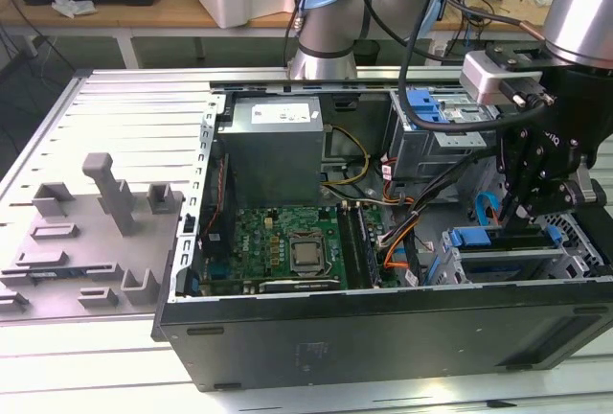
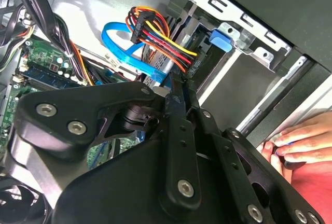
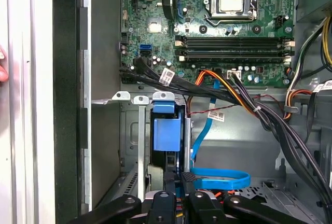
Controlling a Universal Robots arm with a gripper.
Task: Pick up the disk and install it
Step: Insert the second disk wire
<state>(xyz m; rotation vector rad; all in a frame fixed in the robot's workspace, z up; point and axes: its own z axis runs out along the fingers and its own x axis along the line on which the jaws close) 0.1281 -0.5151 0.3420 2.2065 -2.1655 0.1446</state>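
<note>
The gripper is low inside the open computer case, at the drive cage on the exterior view's right. Its fingers stand close together w/ a thin dark edge between them — the disk, blue handle visible, sits upright in the cage slot. A person's hands are beside the case.
</note>
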